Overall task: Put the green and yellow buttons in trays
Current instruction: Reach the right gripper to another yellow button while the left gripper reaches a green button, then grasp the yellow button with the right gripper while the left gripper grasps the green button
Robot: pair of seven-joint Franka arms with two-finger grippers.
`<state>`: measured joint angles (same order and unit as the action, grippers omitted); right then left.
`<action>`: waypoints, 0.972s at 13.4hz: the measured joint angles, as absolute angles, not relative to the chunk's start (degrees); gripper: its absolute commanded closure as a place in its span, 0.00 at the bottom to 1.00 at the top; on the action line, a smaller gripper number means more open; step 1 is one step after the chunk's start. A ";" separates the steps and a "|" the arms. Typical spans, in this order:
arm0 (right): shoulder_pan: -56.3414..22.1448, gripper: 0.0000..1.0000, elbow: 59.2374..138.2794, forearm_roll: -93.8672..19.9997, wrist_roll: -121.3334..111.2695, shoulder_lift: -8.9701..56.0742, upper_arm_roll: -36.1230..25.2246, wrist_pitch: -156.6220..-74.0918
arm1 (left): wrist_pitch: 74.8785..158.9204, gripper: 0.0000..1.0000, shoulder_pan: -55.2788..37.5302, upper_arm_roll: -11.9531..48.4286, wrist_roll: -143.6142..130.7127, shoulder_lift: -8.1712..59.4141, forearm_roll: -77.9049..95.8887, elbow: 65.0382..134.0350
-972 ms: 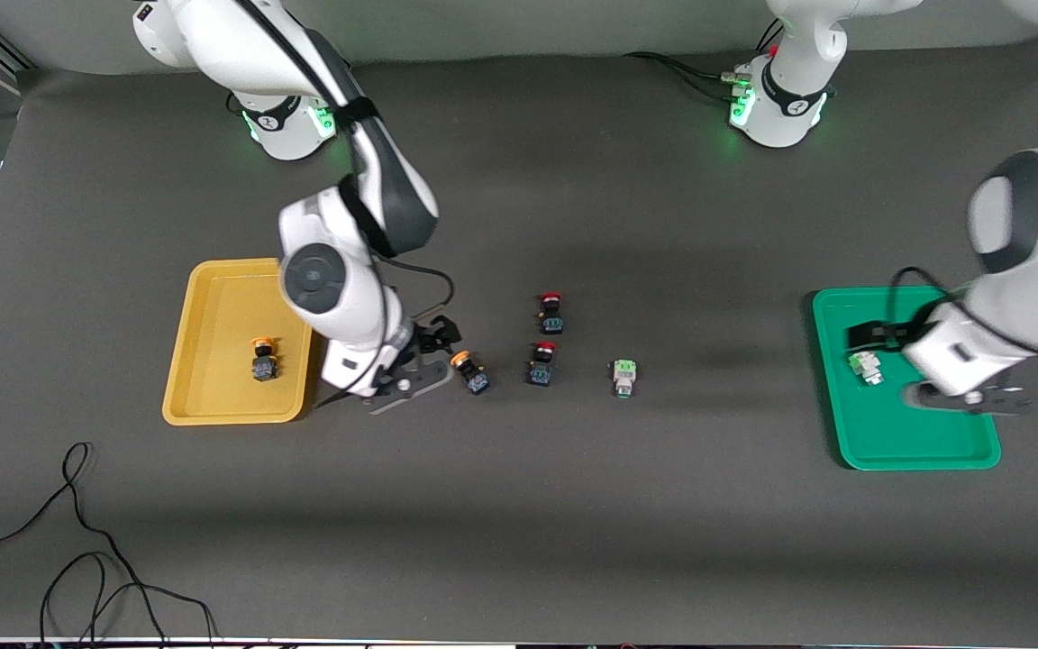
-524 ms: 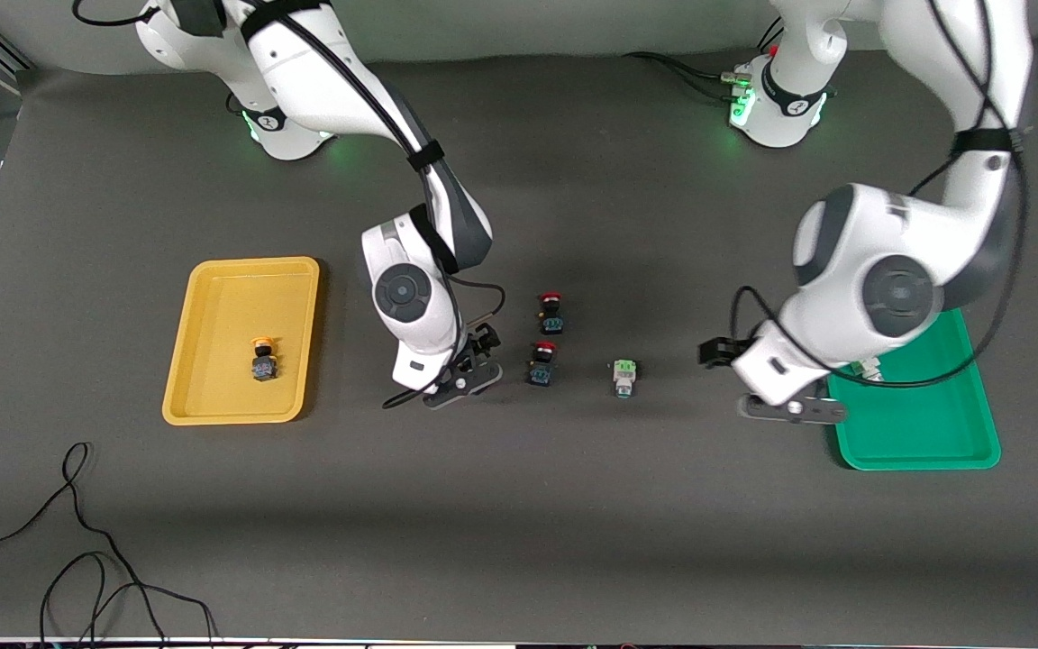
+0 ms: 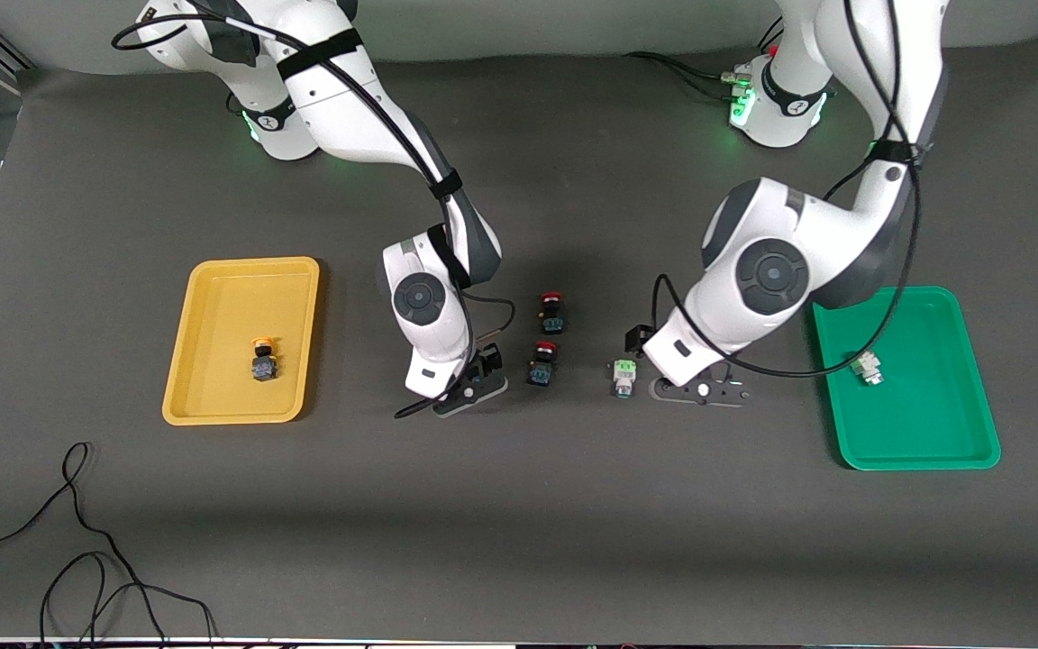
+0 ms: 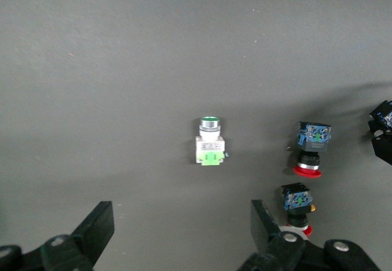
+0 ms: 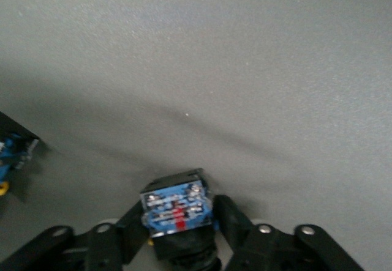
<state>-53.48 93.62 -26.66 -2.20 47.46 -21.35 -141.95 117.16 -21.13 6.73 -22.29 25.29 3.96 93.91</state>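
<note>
**A:** What changed in the front view?

**B:** A second ago my right gripper (image 3: pixel 474 389) was by the yellow tray (image 3: pixel 213 270). Now it has come down on the loose yellow button (image 5: pixel 176 205). My left gripper (image 3: pixel 699 392) was over the green tray (image 3: pixel 924 460). Now it hangs over the table (image 3: pixel 519 541), just beside the loose green button (image 3: pixel 623 377).

**A:** Can you see the grab from there?

**B:** Not well. The wrist hides that button, so I go by the wrist views.

**A:** Left wrist view?

**B:** The fingers are spread wide with nothing in them. The loose green button stands on the table ahead of them, not yet between them.

**A:** Right wrist view?

**B:** The fingers are clenched on the loose yellow button. Its blue base sits right between them. I think a lift and a carry to the yellow tray come next.

**A:** Count for me.

**B:** Two trays. Two yellow buttons: the placed yellow button (image 3: pixel 263 359) lies in the yellow tray, and the other is in my right fingers. Two green buttons: the placed green button (image 3: pixel 867 368) lies in the green tray, and the other is on the table. Two red buttons (image 3: pixel 551 312), which stay put. So the job is about half done.
</note>
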 measured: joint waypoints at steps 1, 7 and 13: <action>-53.46 1.00 93.62 -27.52 -2.20 47.25 -21.39 -141.96 | 118.04 0.01 -22.14 6.72 -24.28 26.29 3.11 93.98; -52.95 1.00 92.62 -28.52 -1.75 42.33 -25.18 -133.91 | 135.72 0.01 -26.36 6.36 -30.33 33.90 -2.70 100.30; -52.45 1.00 91.34 -27.10 -1.90 23.62 -42.58 -102.42 | 142.91 0.48 -26.34 5.93 -30.32 37.24 -2.91 103.23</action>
<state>-52.45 91.34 -27.10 -1.90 23.62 -42.58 -102.42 142.91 -26.34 5.93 -30.32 37.24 -2.91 103.23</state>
